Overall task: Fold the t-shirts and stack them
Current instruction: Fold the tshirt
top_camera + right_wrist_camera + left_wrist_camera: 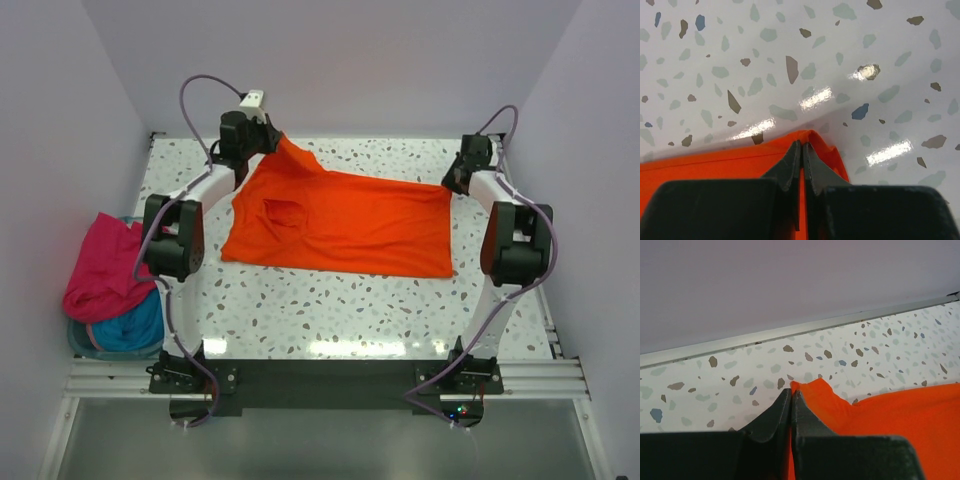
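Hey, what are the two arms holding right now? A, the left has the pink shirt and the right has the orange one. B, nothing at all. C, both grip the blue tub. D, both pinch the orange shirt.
D: the wrist views show the left fingers and the right fingers each shut on a far corner of the orange t-shirt.

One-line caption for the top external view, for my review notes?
Left gripper and right gripper pinch far corners of the orange t-shirt; pink t-shirt drapes the tub.

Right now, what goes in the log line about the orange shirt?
left gripper: shut on bright orange cloth t-shirt | right gripper: shut on same t-shirt
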Motion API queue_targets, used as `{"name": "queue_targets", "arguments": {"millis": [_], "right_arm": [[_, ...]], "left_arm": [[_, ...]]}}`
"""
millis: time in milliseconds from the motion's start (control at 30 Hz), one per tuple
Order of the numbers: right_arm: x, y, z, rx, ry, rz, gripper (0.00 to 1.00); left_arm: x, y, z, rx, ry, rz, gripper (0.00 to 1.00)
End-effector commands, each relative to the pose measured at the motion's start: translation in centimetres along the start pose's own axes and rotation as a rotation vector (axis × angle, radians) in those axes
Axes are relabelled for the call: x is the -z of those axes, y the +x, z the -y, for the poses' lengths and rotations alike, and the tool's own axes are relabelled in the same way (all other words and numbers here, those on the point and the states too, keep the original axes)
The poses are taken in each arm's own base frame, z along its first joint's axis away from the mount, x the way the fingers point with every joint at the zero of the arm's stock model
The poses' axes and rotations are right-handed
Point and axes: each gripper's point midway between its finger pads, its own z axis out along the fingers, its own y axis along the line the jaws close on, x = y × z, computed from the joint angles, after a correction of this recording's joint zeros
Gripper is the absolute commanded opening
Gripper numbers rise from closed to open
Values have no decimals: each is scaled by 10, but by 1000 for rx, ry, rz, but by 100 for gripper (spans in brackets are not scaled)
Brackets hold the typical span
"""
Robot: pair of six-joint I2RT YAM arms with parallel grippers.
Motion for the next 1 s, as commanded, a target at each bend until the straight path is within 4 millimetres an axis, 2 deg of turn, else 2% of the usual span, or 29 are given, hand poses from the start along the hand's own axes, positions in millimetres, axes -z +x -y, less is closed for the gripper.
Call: {"name": "queue_targets", "arguments": {"millis": [0, 33, 67, 100, 133, 167, 200, 233, 267, 300, 333, 367, 400, 433, 467, 500, 567, 600, 667, 700, 767, 800, 833, 900, 967], "right_arm": [[20, -29, -1, -43, -3, 108, 0], [22, -28, -1, -44, -9, 107, 0], [22, -23, 0, -47, -9, 98, 0], [25, -25, -1, -60, -19, 108, 0], [27, -23, -2, -64, -24, 104, 0], [28, -18, 0, -71, -22, 94, 0], [34, -22, -1, -81, -31, 112, 0], [37, -21, 0, -87, -33, 115, 0], [37, -12, 3, -90, -28, 101, 0], [39, -12, 4, -101, -30, 107, 0], [46, -14, 3, -108, -38, 118, 0], [47, -5, 7, -110, -31, 105, 0], [49, -3, 8, -119, -33, 105, 0], [55, -5, 8, -126, -37, 114, 0], [55, 3, 12, -125, -27, 102, 0], [57, 6, 14, -133, -22, 98, 0], [62, 12, 18, -144, -17, 92, 0], [64, 15, 20, -148, -12, 88, 0], [70, 22, 23, -161, -9, 81, 0], [72, 24, 25, -167, -4, 80, 0], [75, 36, 30, -174, 1, 62, 0], [79, 36, 29, -176, -4, 65, 0], [82, 38, 31, -178, -3, 66, 0], [90, 45, 35, -185, -4, 60, 0], [94, 52, 40, -185, 7, 54, 0]], "left_arm": [[21, -26, 9, 21, 11, 87, 0], [28, -35, 12, 21, 12, 109, 0], [32, -33, 12, 29, 6, 111, 0], [36, -22, 10, 45, -2, 92, 0], [43, -29, 13, 47, -3, 108, 0], [47, -28, 12, 53, -12, 109, 0], [51, -16, 11, 70, -19, 90, 0], [59, -25, 13, 72, -22, 112, 0], [64, -24, 12, 79, -37, 115, 0], [69, -12, 10, 96, -48, 97, 0], [78, -22, 14, 97, -47, 124, 0], [83, -22, 12, 103, -62, 131, 0], [89, -11, 10, 122, -74, 113, 0], [99, -21, 14, 123, -71, 142, 0], [104, -21, 15, 127, -75, 147, 0], [109, -10, 13, 145, -87, 131, 0], [122, -14, 15, 155, -96, 150, 0], [127, -2, 14, 172, -103, 131, 0], [139, -7, 15, 184, -116, 155, 0], [144, 6, 14, 209, -128, 136, 0], [157, 1, 17, 223, -128, 166, 0], [162, 12, 15, 242, -138, 154, 0], [171, 6, 17, 244, -138, 175, 0], [180, 17, 15, 258, -163, 158, 0], [190, 13, 16, 263, -168, 173, 0]]}}
